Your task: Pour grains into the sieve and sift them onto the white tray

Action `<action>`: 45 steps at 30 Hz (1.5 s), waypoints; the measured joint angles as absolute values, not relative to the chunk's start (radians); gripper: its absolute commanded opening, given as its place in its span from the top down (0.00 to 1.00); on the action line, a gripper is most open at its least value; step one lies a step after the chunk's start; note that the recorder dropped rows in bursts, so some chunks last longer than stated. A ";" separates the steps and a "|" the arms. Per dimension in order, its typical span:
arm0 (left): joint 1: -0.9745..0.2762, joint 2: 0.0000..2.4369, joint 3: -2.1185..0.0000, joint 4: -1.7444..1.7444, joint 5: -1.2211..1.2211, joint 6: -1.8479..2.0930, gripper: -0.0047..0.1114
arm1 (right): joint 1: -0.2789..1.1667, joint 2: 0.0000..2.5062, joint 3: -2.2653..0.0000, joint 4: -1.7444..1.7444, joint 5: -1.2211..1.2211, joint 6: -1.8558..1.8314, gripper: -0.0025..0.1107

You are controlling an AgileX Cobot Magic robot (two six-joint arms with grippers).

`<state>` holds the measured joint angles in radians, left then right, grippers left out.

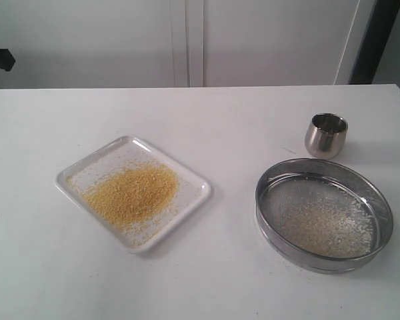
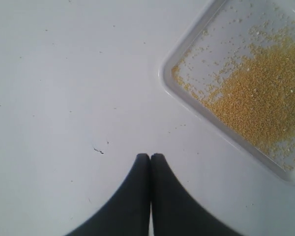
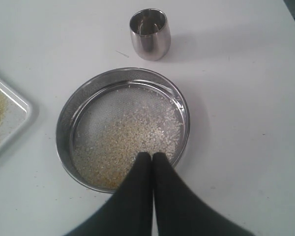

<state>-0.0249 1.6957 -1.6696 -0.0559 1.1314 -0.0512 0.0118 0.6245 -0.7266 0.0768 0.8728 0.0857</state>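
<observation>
The white tray (image 1: 198,179) lies left of centre on the table and carries a heap of fine yellow grains (image 1: 132,193). At the right stands the sieve (image 1: 324,175), its mesh holding paler whitish coarse bits (image 1: 323,227). The tray (image 2: 168,78) with its yellow grains (image 2: 258,101) also shows in the left wrist view. My left gripper (image 2: 150,156) is shut on nothing, above bare table beside the tray's corner. My right gripper (image 3: 152,155) is shut and empty, hanging over the near rim of the sieve (image 3: 64,120). Part of my left gripper appears at the left edge of the exterior view.
A small rounded steel cup (image 1: 326,135) stands upright behind the sieve; it looks empty (image 3: 149,32). A few stray grains lie on the table near the tray. A dark post (image 1: 377,40) rises at the back right, beyond the table's far edge.
</observation>
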 measured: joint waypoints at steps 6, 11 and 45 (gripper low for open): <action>-0.025 1.695 -1.670 -0.056 1.131 -0.049 0.96 | 0.012 0.624 -0.727 0.077 0.873 0.086 0.98; -0.025 1.695 -1.670 -0.056 1.131 -0.048 0.96 | 0.012 0.624 -0.727 0.077 0.873 0.106 0.98; -0.025 1.079 -1.085 -0.037 0.783 -0.048 0.96 | 0.012 0.624 -0.727 0.077 0.873 0.112 0.98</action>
